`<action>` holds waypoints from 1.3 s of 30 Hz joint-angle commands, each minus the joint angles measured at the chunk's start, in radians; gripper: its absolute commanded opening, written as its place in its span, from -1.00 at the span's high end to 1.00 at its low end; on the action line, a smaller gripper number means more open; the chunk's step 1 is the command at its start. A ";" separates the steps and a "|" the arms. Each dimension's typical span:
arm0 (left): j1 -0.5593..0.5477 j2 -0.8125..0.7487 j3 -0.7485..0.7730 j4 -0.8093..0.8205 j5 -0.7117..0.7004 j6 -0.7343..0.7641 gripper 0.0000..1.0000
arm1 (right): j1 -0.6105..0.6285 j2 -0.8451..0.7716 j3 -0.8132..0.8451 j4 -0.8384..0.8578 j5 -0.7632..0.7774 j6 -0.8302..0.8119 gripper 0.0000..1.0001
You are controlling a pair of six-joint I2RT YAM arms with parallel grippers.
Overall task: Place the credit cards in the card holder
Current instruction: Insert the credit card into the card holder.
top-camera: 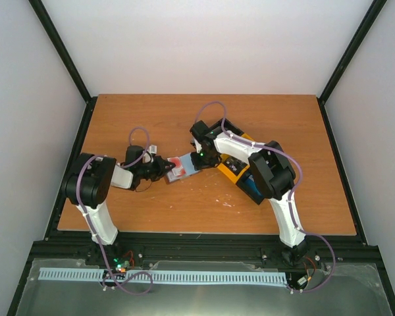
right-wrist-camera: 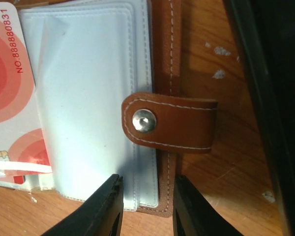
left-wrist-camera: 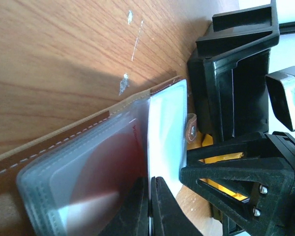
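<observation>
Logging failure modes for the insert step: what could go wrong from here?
1. The left gripper pinches only a thin clear sleeve of the holder; it may slip out.
2. The snap tab lies over the sleeves and could snag the card.
3. The right gripper works tight beside the bin; a bump seems possible.

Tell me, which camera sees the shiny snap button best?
The right wrist view: the snap button is big and sharp on the card holder's brown tab. The left wrist view shows it small and blurred. From the top it is too small to see.
</observation>
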State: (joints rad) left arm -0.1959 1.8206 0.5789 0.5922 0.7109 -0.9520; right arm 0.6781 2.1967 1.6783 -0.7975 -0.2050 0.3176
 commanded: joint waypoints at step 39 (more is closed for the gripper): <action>-0.061 0.142 0.012 0.216 0.113 -0.129 0.82 | 0.006 0.049 -0.019 0.026 -0.127 0.063 0.51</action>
State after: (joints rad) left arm -0.2276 1.9289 0.5674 0.7830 0.8082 -1.0618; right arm 0.6743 2.2055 1.6756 -0.7876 -0.3000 0.3634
